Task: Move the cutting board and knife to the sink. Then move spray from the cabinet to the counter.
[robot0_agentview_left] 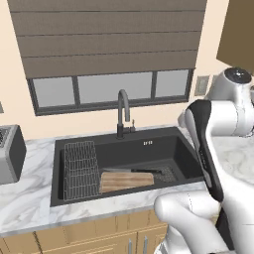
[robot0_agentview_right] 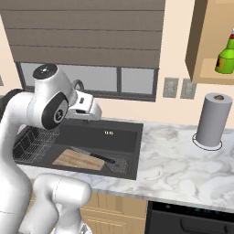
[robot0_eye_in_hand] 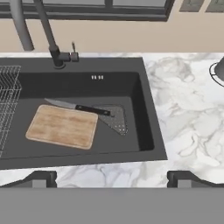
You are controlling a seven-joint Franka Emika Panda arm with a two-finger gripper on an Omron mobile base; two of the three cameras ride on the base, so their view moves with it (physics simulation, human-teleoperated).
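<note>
Now, judging by the sink (robot0_eye_in_hand: pixel 144 113), with the cutting board (robot0_eye_in_hand: pixel 62 126) flat on its floor and the knife (robot0_eye_in_hand: pixel 78 107) along the board's far edge, the first half looks done; the step in hand is the spray (robot0_agentview_right: pixel 226 55), so swing the released, wide-spread pincer (robot0_eye_in_hand: pixel 112 178) right and up, square to the bottle's body. Right base view alone shows the cabinet (robot0_agentview_right: pixel 201 41) niche above the tabletop (robot0_agentview_right: pixel 183 160) and paper towel roll (robot0_agentview_right: pixel 213 119); hand view alone shows the pincer tips.

The arm (robot0_agentview_right: pixel 43 107) is folded high, hand tilted downward; its fingers (robot0_eye_in_hand: pixel 39 178) spread wide, apparently holding nothing.
</note>
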